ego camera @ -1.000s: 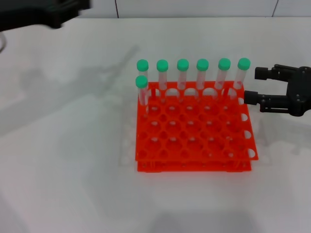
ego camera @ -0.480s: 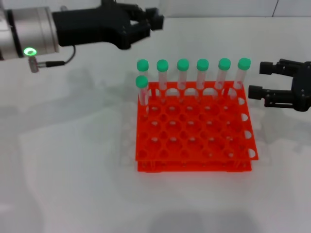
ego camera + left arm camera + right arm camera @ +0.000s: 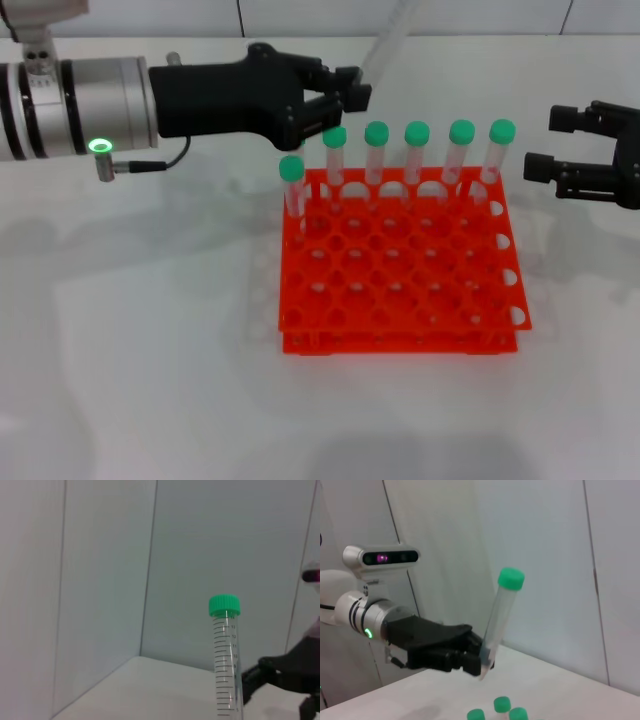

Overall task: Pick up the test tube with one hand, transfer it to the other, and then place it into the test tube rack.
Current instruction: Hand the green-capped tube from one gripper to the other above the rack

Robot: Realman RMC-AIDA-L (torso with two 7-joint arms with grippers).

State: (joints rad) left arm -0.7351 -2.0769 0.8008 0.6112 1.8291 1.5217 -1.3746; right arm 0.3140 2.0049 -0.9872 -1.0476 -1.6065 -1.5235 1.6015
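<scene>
The left gripper [image 3: 340,105] is positioned above the far left part of the bench, over the far left corner of the test tube rack [image 3: 400,265], with its fingers pinched on the lower end of the test tube [image 3: 385,45]. The tube is held off the bench, tilted, with its green cap uppermost, as confirmed in the right wrist view [image 3: 497,620]. The orange-red rack is set near the middle of the bench. Six green-capped tubes [image 3: 417,150] are seated upright in its far row, and a seventh [image 3: 292,185] in the next row at the left end. The right gripper [image 3: 550,145] is held near the right edge of the bench, just beside the rack's far right corner, with its fingers spread and nothing between them.
</scene>
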